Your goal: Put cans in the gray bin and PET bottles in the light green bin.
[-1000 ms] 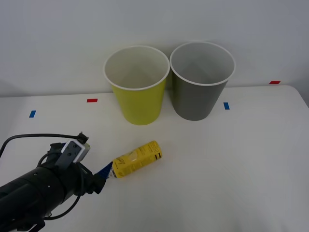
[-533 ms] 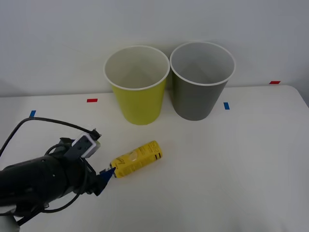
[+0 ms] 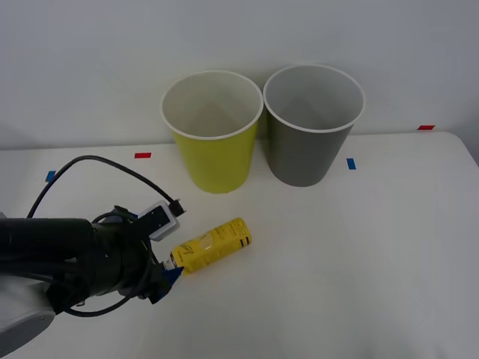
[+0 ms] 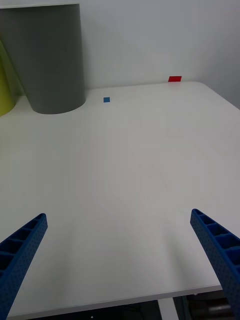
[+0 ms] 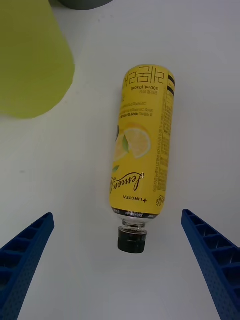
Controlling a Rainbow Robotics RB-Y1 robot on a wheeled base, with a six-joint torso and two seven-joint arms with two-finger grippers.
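Glossy yellow-labelled plastic PET bottle (image 5: 144,145), matt smooth white table (image 3: 359,254), ribbed blue fingers (image 5: 212,262), smooth gray bin (image 3: 310,123)

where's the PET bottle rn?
PET bottle lies on its side on the table, front view left of centre, before the light green bin, cap toward the open left gripper.

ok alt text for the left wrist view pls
A yellow-labelled PET bottle with a black cap lies on its side on the white table, cap end nearest the open left tool, between its blue fingers. The light green bin stands beyond.
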